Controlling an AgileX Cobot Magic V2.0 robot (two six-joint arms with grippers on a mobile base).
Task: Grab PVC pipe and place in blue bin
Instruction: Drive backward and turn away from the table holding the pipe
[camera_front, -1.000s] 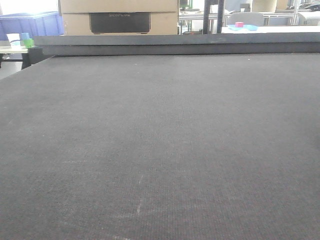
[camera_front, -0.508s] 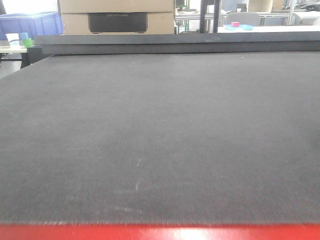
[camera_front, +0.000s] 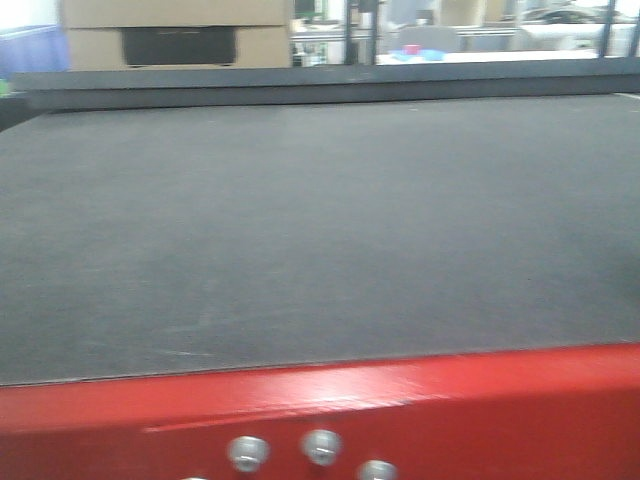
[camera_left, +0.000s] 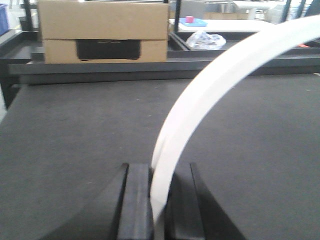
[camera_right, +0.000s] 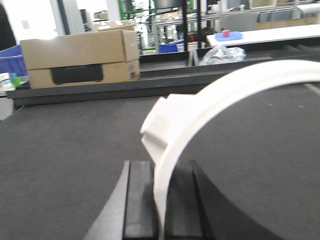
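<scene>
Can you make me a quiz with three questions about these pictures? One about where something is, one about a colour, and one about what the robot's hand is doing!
1. In the left wrist view, where is the cardboard box?
A) far back, past the dark tabletop
B) between the jaws
C) lying on its side up close

2. What colour is the PVC pipe?
A) blue
B) white
C) red

3. What is the left gripper doing?
A) wide open, holding nothing
B) shut on the pipe
C) pushing the box

Answers:
1 A, because the box sits at the top of the view, beyond the tabletop's far edge.
2 B, because the curved pipe looks plain white against the dark tabletop.
3 B, because the pipe's lower end is squeezed between the two black jaws and arcs up from them.
</scene>
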